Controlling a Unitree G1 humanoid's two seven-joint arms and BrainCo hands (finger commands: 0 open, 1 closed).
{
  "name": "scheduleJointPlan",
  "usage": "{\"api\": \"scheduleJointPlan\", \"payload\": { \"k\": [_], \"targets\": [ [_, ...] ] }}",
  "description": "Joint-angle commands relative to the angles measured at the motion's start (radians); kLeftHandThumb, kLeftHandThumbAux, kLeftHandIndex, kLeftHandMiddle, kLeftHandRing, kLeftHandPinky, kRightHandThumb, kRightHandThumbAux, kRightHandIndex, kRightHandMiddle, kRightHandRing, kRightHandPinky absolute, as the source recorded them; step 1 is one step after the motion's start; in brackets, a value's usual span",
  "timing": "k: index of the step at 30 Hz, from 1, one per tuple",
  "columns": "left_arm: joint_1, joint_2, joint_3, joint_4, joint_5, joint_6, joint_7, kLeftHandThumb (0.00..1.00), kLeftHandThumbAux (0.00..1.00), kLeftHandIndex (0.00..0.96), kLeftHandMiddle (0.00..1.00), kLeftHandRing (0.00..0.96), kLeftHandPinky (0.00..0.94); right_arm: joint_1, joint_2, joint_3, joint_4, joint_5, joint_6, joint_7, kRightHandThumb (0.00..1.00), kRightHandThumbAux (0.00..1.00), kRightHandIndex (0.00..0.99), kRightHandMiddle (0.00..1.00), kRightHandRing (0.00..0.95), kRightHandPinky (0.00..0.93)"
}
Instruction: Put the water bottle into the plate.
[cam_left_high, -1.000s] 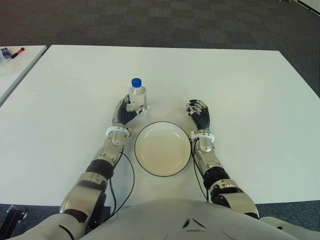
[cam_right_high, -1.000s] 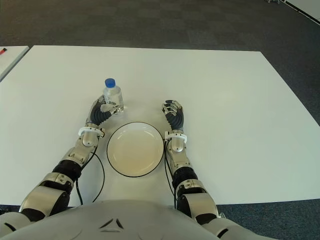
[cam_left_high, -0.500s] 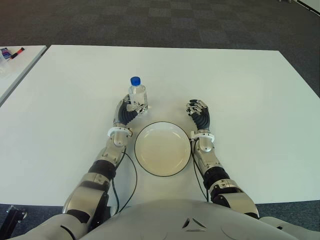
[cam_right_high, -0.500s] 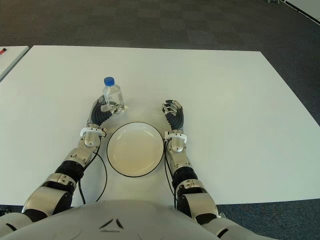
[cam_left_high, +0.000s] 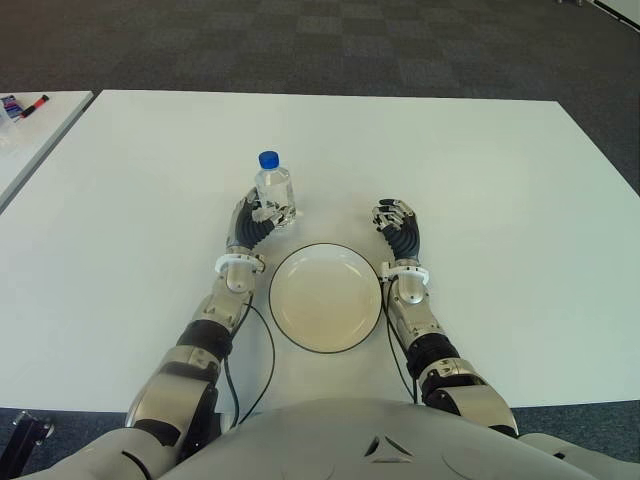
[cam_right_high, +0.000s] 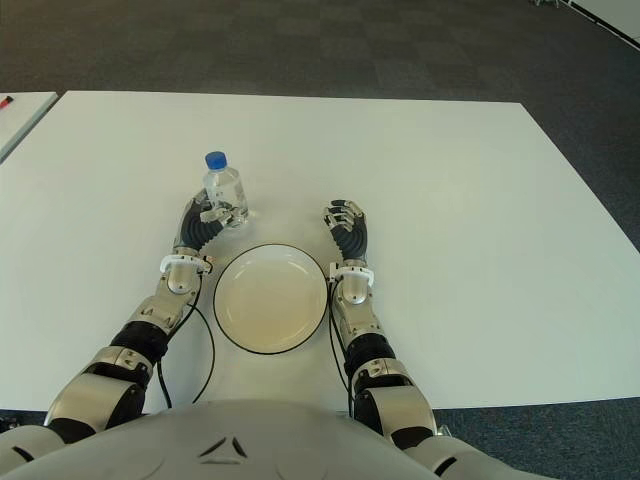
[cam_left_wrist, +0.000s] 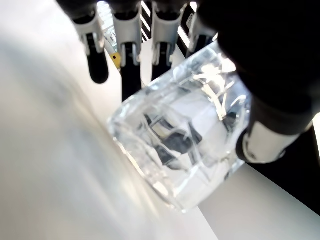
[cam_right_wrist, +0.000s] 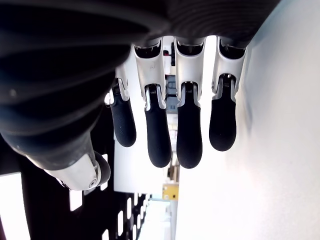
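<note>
**Left hand at the bottle, grasp not confirmed, bottle not yet in plate**

The clear plastic water bottle with a blue cap (cam_left_high: 274, 186) leans slightly to the left against the left hand, just behind and to the left of the round white plate with a dark rim (cam_left_high: 325, 297). Bottle and plate are apart; the plate holds nothing.

The left hand (cam_left_high: 252, 222) is up against the bottle's lower body. In the left wrist view the bottle base (cam_left_wrist: 187, 150) fills the frame, with the thumb (cam_left_wrist: 272, 130) against one side and the fingers (cam_left_wrist: 127, 60) extended past the other side. They look straight rather than wrapped, so this reads as the closing phase of the grasp, not a firm hold. Whether the fingers actually touch the plastic cannot be told.

The right hand (cam_left_high: 399, 228) shows just right of the plate's far edge, idle. Its wrist view shows four fingers (cam_right_wrist: 157, 135) loosely extended side by side, holding nothing.

Step in hand: secure the bottle. The next move likely calls for closing the fingers around the body, lifting enough to clear the plate rim, shifting right and toward the robot, then setting it down upright near the plate centre. The bottle is tall and narrow and gripped low, so tipping is the probable risk.

Hard to make out:
- Bottle base contact with the table; lifted or standing is unclear.
- Water level.
- Left palm, hidden behind the bottle in the eye views.
</note>
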Motion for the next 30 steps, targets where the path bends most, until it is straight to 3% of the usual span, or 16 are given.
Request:
{"api": "scheduleJointPlan", "payload": {
  "k": [1,23,30],
  "targets": [
    [0.001,-0.004,0.009,-0.005,-0.016,-0.030,0.002,0.949,0.648,0.379,0.527,0.538,0.639,0.023,0.006,-0.002,0.029,0.003,0.032,0.004,0.942,0.669,0.356,0.486,0.518,0.535],
    [0.000,-0.011,0.019,0.006,-0.040,-0.057,-0.001,0.948,0.648,0.379,0.521,0.539,0.649,0.018,0.002,-0.002,0.043,0.003,0.025,0.005,0.942,0.669,0.357,0.485,0.517,0.542],
    [0.009,-0.015,0.022,-0.015,-0.039,-0.067,0.007,0.950,0.647,0.385,0.524,0.546,0.695,0.018,0.003,-0.001,0.042,-0.002,0.026,-0.004,0.942,0.669,0.356,0.485,0.519,0.546]
  ]
}}
